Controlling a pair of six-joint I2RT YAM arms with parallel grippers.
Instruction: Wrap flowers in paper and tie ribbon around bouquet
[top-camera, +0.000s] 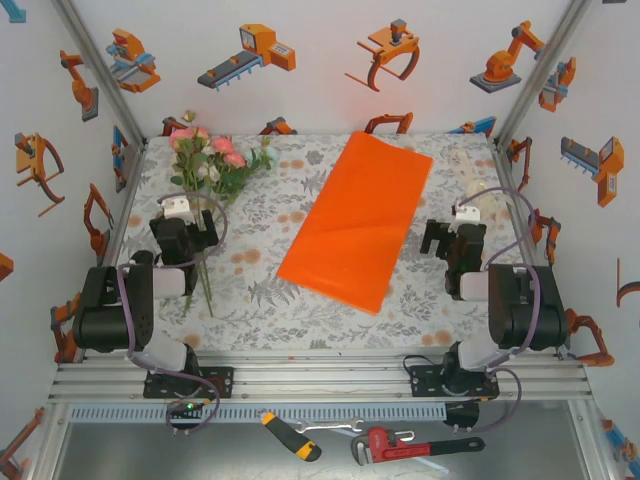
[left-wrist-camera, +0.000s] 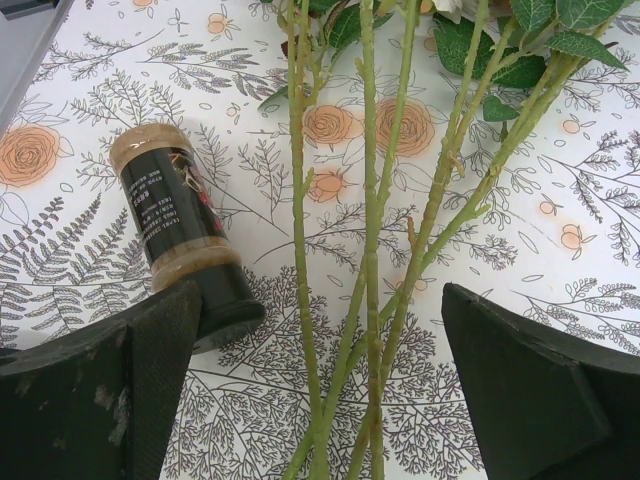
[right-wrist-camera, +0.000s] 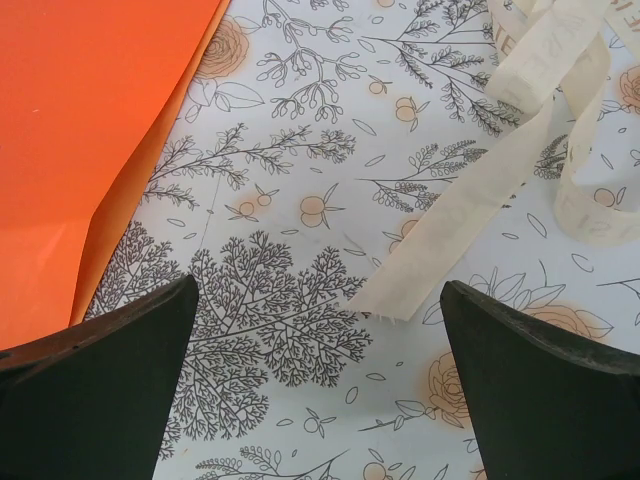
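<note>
Straddles the flowers at their stems, far left on the worktop, with the left gripper, fingers wide. Hovers the right gripper, equally wide and empty, between paper and ribbon. Should close squarely where stems bunch, avoiding the bottle alongside.

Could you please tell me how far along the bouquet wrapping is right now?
Done: nothing yet; the paper lies apart from the flowers and the ribbon lies loose. In hand: the open left gripper straddles the stems; the right gripper hangs open. Left: wrapping and tying.
</note>
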